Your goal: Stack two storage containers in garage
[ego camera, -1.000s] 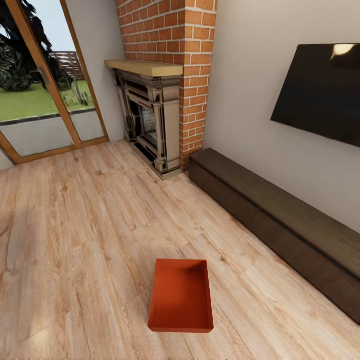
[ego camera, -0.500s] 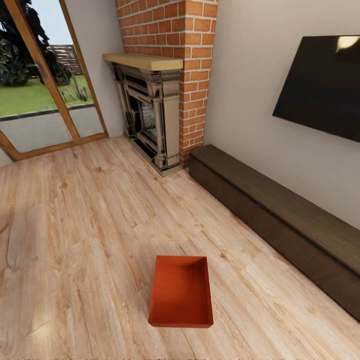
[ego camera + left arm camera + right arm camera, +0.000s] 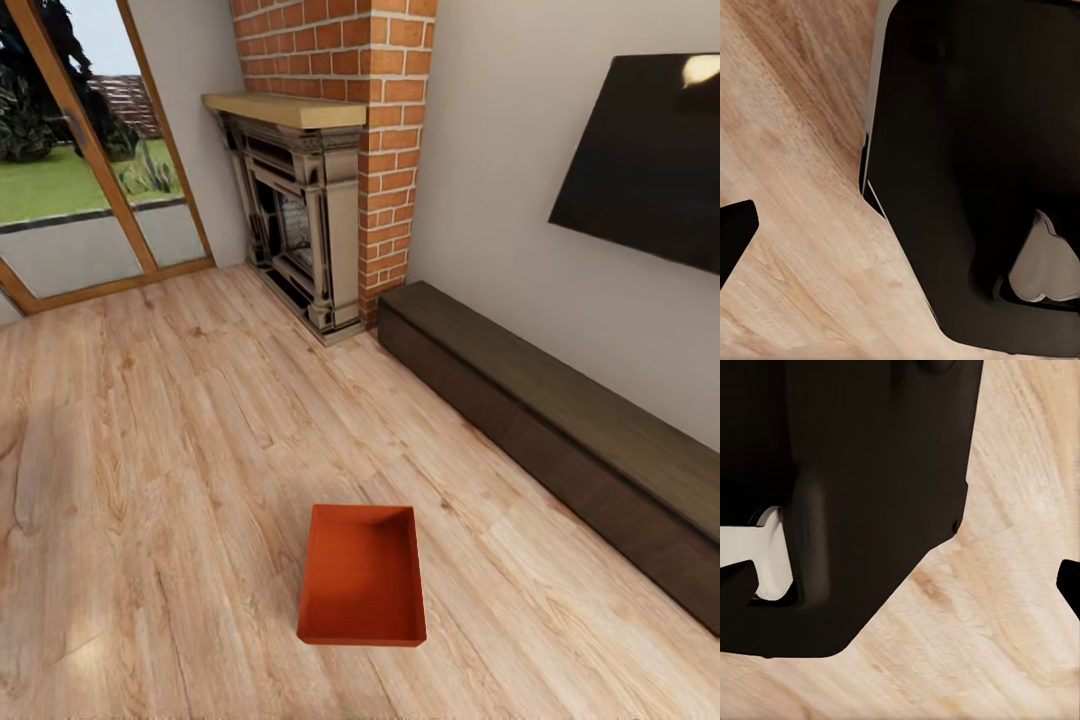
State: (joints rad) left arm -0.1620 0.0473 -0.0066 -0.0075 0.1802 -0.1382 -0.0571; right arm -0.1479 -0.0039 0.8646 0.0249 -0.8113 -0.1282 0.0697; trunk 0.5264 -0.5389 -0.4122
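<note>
body [image 3: 967, 150]: black, rounded shell | white wheel part [image 3: 765, 551] — dark fingertip [image 3: 731, 232]

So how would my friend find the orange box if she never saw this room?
Start at the red-brick fireplace beside the glass doors. Come forward across the light wood floor toward the camera. The storage container sits alone on the planks, left of the long dark cabinet: a low, open, orange-red box, the only bright thing there.

Head camera high, angled down; wrist cameras near plank floor [image 3: 180, 450], shared.
</note>
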